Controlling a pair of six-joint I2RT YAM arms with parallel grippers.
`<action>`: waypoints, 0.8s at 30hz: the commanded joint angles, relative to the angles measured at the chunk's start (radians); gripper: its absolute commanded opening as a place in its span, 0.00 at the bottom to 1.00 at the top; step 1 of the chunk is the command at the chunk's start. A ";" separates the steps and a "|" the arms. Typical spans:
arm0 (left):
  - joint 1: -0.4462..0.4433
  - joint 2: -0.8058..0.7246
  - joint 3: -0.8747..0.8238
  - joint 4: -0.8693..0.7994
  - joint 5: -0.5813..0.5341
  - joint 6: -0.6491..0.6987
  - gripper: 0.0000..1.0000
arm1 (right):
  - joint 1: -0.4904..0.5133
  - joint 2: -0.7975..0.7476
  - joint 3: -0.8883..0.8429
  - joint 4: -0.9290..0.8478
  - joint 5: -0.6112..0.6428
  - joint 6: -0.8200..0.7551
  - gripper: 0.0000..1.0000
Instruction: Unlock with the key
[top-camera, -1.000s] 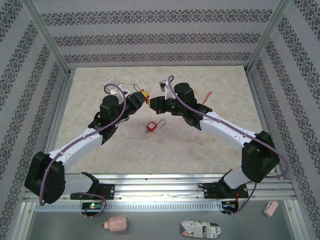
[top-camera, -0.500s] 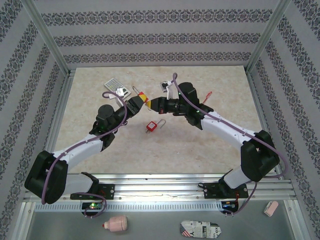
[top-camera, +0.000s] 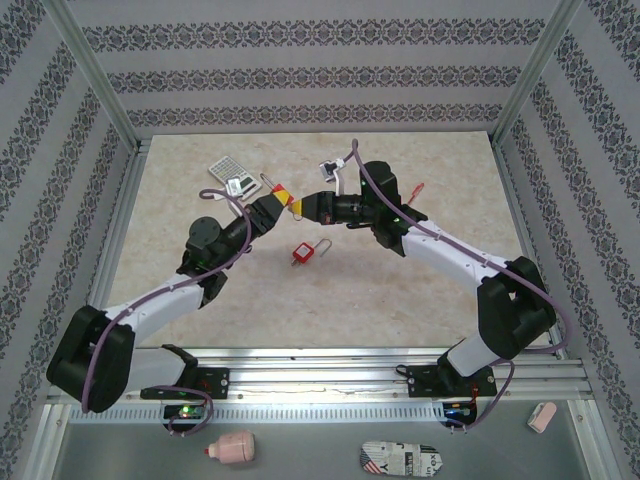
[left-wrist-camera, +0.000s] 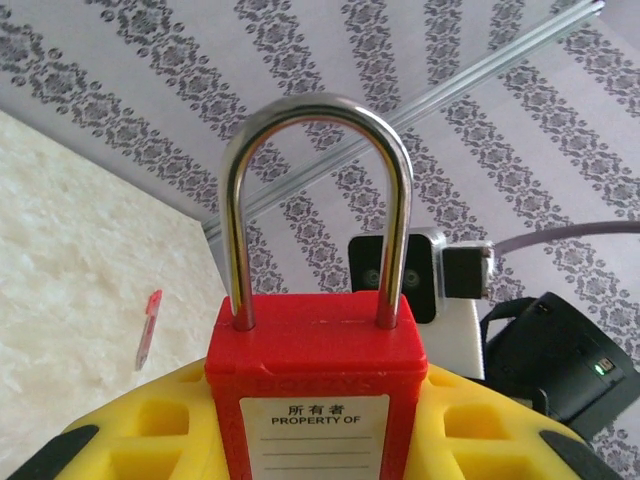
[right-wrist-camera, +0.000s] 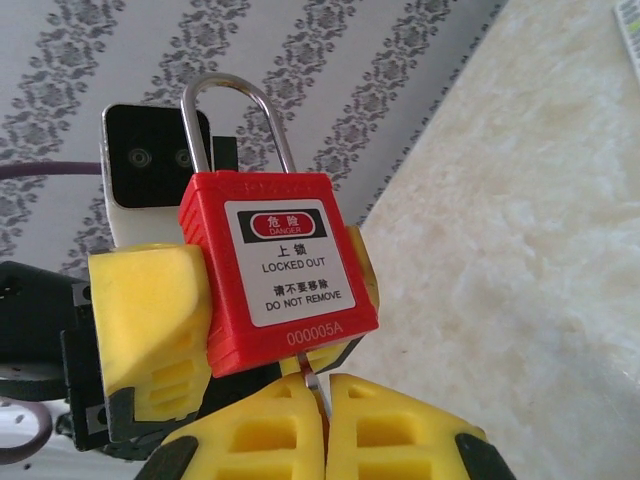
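Observation:
My left gripper (top-camera: 281, 193) is shut on a red padlock (left-wrist-camera: 312, 400), holding it up off the table with its steel shackle (left-wrist-camera: 318, 190) closed and pointing away. In the right wrist view the same padlock (right-wrist-camera: 275, 265) shows its "LOCKED OUT" label between the left yellow fingers (right-wrist-camera: 150, 310). My right gripper (right-wrist-camera: 324, 400) is shut on the thin silvery key (right-wrist-camera: 313, 378), whose blade reaches up into the bottom of the padlock. The two grippers meet tip to tip above the table's middle, the right gripper (top-camera: 300, 206) coming from the right.
A second red padlock (top-camera: 304, 252) lies on the table below the grippers. A red pen (top-camera: 414, 191) lies at the right; the pen (left-wrist-camera: 148, 328) also shows in the left wrist view. A calculator-like card (top-camera: 226, 171) sits at the back left.
The left arm has turned its gripper a little, keeping the padlock up at the meeting point. The right gripper has stayed at the padlock's bottom with the key.

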 joint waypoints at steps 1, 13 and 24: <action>-0.061 -0.110 -0.005 0.105 0.377 0.065 0.00 | -0.073 0.061 0.018 0.152 0.235 0.081 0.00; -0.061 -0.224 0.185 -0.036 0.451 0.201 0.00 | -0.112 0.147 0.097 0.283 0.106 0.246 0.00; -0.062 -0.134 0.330 0.065 0.526 0.190 0.00 | -0.175 0.186 0.145 0.386 0.046 0.379 0.00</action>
